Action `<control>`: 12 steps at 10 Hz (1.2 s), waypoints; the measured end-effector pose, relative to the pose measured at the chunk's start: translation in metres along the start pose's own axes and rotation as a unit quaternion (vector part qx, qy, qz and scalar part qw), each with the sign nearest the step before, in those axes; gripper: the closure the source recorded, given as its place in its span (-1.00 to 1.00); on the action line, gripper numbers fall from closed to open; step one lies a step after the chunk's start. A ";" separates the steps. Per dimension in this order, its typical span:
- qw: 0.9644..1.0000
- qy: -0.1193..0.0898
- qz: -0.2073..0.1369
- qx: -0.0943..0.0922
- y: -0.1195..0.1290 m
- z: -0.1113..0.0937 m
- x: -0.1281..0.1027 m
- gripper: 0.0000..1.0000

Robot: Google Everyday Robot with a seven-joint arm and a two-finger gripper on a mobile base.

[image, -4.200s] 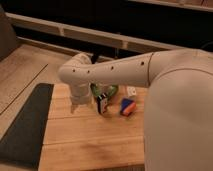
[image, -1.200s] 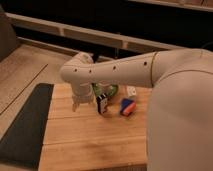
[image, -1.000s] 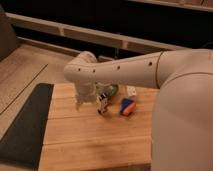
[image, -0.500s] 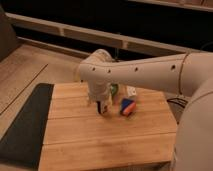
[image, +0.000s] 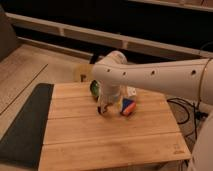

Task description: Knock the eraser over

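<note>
The gripper [image: 104,108] hangs well above the wooden table [image: 110,145]. It is at the end of the big white arm [image: 155,77] that reaches in from the right as we look. I cannot tell if the gripper is open or closed.

The eraser [image: 101,110] is, I think, the small pale thing below the gripper's tip, not touching it. It is hard to make out, so I cannot say if it stands up or lies flat.

A round green thing [image: 93,87] sits just behind the gripper. A red, blue and orange block [image: 128,106] sits just beside the gripper, on the arm's side. A black mat [image: 25,125] lies well away from the gripper on the other side.

Once the gripper has come down to the eraser, a short push should tip it. The bare wood in front of the gripper looks like the safest way to push.
</note>
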 end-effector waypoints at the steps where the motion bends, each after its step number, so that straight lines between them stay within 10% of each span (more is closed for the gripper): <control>1: 1.000 0.002 0.011 0.001 -0.007 0.004 -0.001 -0.30; 4: 0.999 0.011 0.046 0.003 -0.027 0.022 -0.006 -0.23; 10: 0.996 0.015 0.087 0.012 -0.056 0.058 -0.027 0.89; 12: 0.997 -0.005 0.080 0.010 -0.054 0.060 -0.042 1.00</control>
